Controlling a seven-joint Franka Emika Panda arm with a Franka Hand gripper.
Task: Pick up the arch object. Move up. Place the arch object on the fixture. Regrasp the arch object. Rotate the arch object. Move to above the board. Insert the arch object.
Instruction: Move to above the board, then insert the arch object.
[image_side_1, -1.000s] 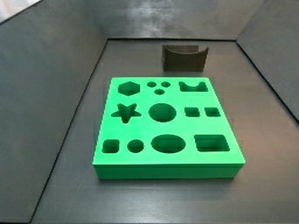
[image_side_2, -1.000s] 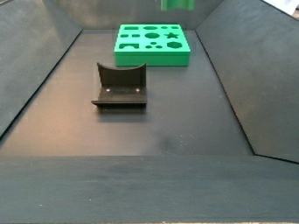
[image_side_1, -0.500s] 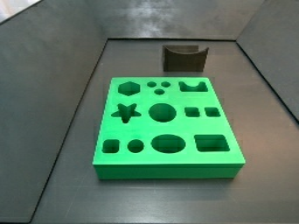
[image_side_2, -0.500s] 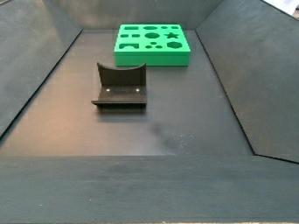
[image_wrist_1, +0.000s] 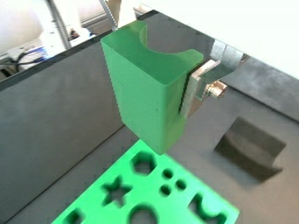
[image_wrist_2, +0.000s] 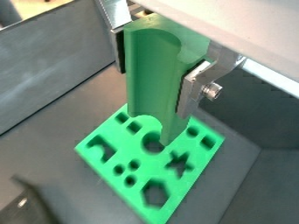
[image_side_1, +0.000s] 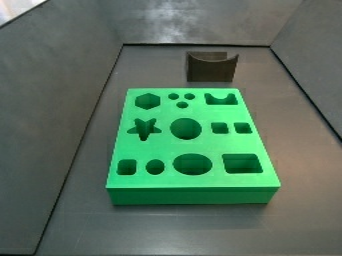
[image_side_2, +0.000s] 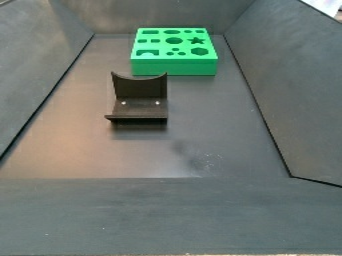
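Overhead, the gripper (image_wrist_2: 158, 77) is clamped on the arch object (image_wrist_2: 155, 79), high above the board (image_wrist_2: 105, 149).

Both wrist views show the silver finger plates (image_wrist_1: 200, 84) pressed against opposite sides of the green arch object (image_wrist_1: 146, 86), which hangs upright between them with its curved notch seen at the end nearest the gripper body. Under it lies the board (image_wrist_1: 93, 210), its star, round and arch-shaped holes all open. Well apart from the board, the fixture (image_wrist_1: 253, 149) stands on the dark floor. Neither side view shows the gripper or the arch object; there the board (image_side_1: 190, 145) lies flat in the middle of the floor and the fixture (image_side_1: 211, 66) stands near the far wall. From the opposite side, the fixture (image_side_2: 136, 99) is nearer and the board (image_side_2: 174, 50) sits by the far wall.
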